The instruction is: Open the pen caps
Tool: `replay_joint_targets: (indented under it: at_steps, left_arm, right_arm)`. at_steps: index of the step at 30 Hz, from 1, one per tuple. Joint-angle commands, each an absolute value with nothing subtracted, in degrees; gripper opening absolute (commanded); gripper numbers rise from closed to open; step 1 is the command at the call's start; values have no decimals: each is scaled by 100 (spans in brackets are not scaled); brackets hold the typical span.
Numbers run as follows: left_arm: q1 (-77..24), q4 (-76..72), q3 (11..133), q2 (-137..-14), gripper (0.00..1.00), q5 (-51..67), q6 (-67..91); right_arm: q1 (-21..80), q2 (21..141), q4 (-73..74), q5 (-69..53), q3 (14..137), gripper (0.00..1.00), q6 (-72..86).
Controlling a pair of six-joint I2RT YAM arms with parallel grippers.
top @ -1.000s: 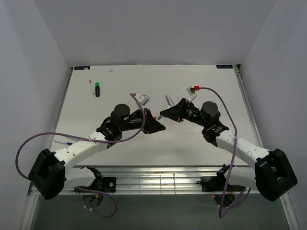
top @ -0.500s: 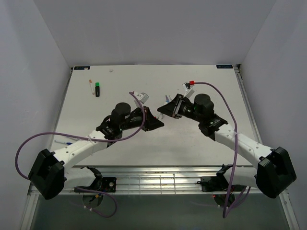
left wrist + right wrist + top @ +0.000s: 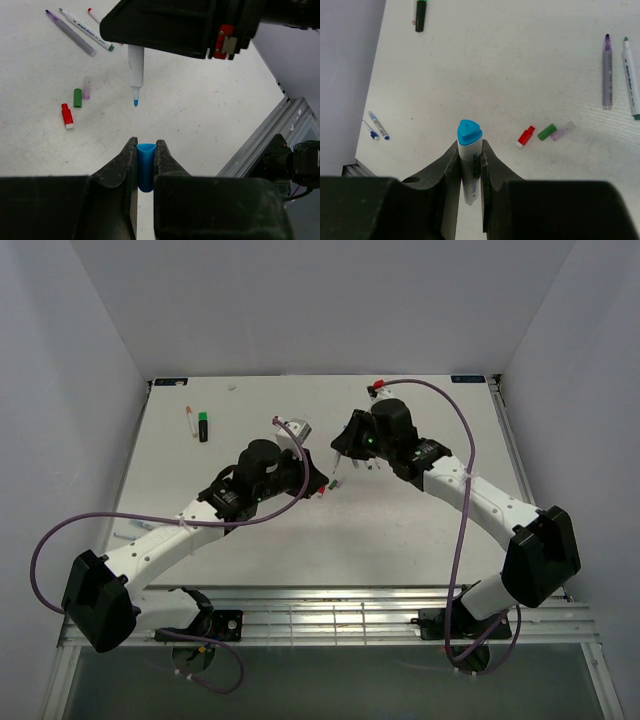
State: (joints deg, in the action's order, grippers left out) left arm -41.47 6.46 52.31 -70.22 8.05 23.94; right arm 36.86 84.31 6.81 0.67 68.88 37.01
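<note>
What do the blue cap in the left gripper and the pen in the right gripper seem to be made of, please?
Blue cap, clamped in the left gripper: likely moulded plastic; even colour, smooth satin walls. Pen in the right gripper: white barrel and blue end plug look like plastic; its blue tip may be felt.

The short plastic pen cap [image 3: 146, 165] is bright blue, as is the tip of the slim white-barrelled pen [image 3: 135, 70]. On the off-white table [image 3: 200, 115], a small red cap [image 3: 67, 116] has a white end. A green cap [image 3: 77, 97] is plain, and a clear cap [image 3: 87, 87] looks perhaps tinged lilac. The stubby marker [image 3: 420, 17] is black, green-ended.
</note>
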Motion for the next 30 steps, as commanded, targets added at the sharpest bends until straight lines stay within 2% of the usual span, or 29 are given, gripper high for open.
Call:
replay_joint_targets:
  at_steps: [1, 5, 11, 15, 24, 30]
  left_arm:
    - [-4175, 676, 5212, -7005, 0, 882, 2205]
    - [-4166, 1335, 5247, -7364, 0, -744, 2452]
    - [-4061, 1302, 5352, -8199, 0, -1441, 2715]
    - [-3841, 871, 5388, -8770, 0, -1362, 2725]
    - [-3208, -148, 5423, -9754, 0, -255, 2619]
    - [-2962, -597, 5458, -10081, 0, 342, 2672]
  right_arm:
    - [3236, 8525, 729, -314, 7154, 8, 3340]
    - [2445, 9068, 1211, -1290, 7486, 8, 2840]
    - [1776, 9859, 2214, -1458, 7901, 8, 1874]
    - [1565, 10388, 2373, -1424, 8173, 8, 1495]
    - [1161, 11434, 2382, -1441, 8657, 8, 1099]
    - [1090, 11944, 2364, -1547, 9052, 12, 941]
